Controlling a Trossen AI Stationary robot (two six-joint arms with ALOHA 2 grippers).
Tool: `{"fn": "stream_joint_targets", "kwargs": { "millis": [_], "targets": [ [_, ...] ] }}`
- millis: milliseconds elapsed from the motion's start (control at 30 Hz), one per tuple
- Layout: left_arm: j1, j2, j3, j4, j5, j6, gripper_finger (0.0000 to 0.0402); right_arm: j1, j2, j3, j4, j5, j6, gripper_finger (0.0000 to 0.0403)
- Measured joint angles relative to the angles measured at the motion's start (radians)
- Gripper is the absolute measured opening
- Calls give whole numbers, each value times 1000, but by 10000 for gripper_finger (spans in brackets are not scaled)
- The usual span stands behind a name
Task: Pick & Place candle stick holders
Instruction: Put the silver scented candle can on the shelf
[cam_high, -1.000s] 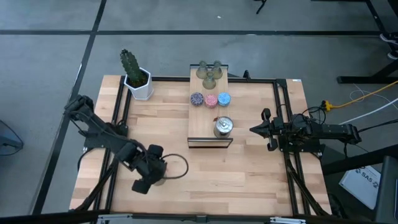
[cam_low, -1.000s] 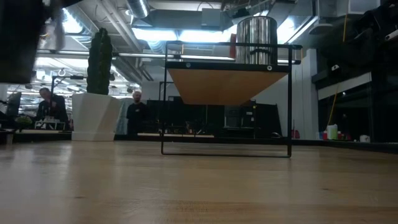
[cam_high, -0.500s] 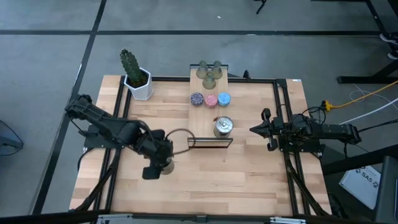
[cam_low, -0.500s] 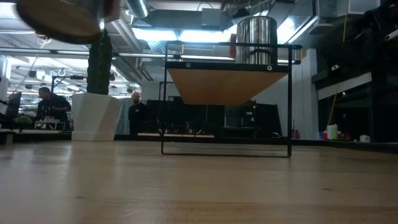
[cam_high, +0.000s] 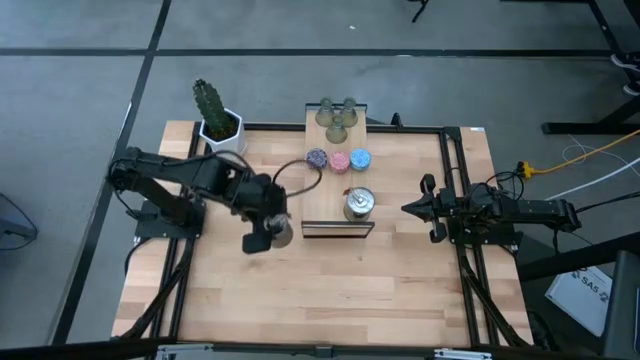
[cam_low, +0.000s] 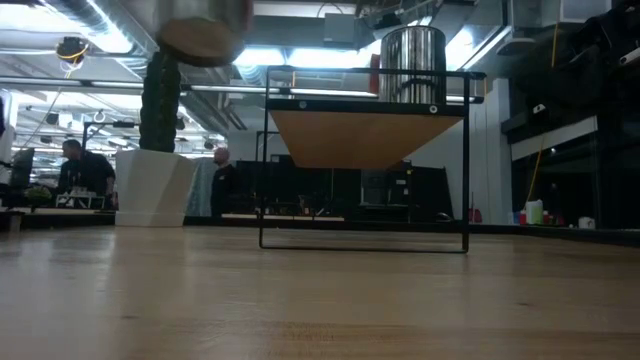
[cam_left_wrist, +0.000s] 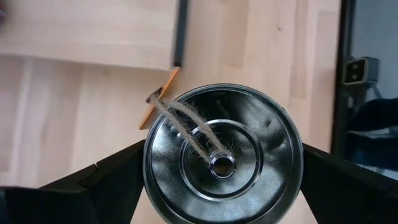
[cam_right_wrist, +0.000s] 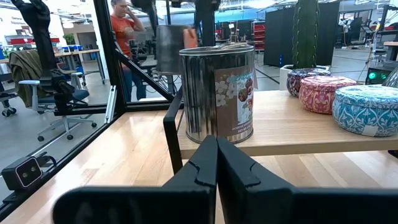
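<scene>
Holding a silver holder (cam_left_wrist: 222, 155) off the table, the left gripper (cam_high: 268, 232) has its fingers spread wide round the holder's sides, just left of the board's (cam_high: 330, 205) near end. A 2nd silver holder (cam_high: 358, 203) stands on the board, w/ purple (cam_high: 316, 159), pink (cam_high: 339, 160), blue (cam_high: 360, 157) ones behind it and, prob., three green ones (cam_high: 336, 117) at the far end. Right gripper (cam_high: 411, 208) waits right of the board, fingers pressed together

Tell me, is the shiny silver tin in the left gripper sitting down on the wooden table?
No. In the low view the shiny silver tin hangs high in the air, far above the wooden table, held by the left gripper.
</scene>
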Motion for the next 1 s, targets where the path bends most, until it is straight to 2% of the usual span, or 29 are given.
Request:
{"fn": "stream_joint_targets", "kwargs": {
  "millis": [200,433,1000],
  "targets": [
    [126,0,6,5,5,101,368,0,0,0,0,0,0,5],
    [251,0,6,5,65,178,368,0,0,0,0,0,0,5],
    [372,6,37,11,116,281,368,0,0,0,0,0,0,5]
  ]
}}
